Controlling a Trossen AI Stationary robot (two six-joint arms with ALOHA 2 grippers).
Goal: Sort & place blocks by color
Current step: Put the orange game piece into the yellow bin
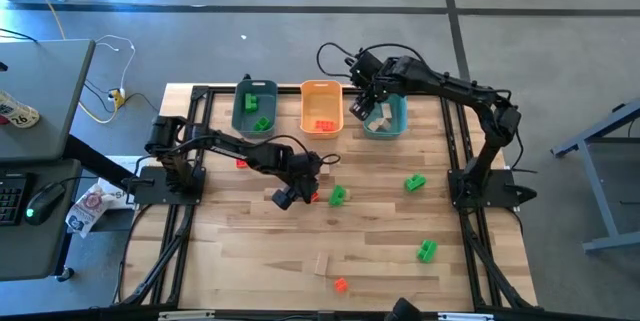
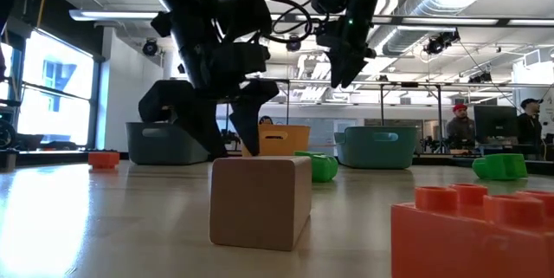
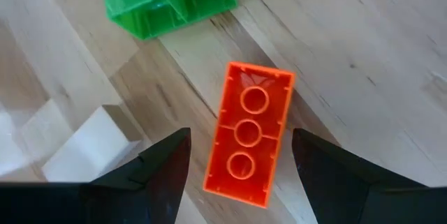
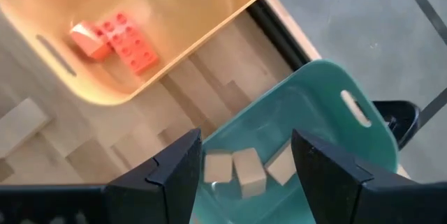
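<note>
Table: pale wood planks (image 1: 250, 241), loose blocks lie about.
Done: 3 tan wood blocks (image 4: 241, 169) in right teal bin (image 1: 397, 121).
Left gripper (image 3: 237, 161): open over flat red-orange 3-stud brick (image 3: 249, 133).
Right gripper (image 4: 241, 158): open, empty.

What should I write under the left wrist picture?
Open left gripper poised over a red-orange block, green block beyond.

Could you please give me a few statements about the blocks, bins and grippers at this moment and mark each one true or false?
1. The left gripper is open above a red-orange block lying on the table. True.
2. The orange bin holds green blocks. False: it holds red-orange blocks.
3. The right gripper hangs open over the right teal bin, which holds tan blocks. True.
4. All green blocks are already in bins. False: several still lie on the table, such as a green block.
</note>
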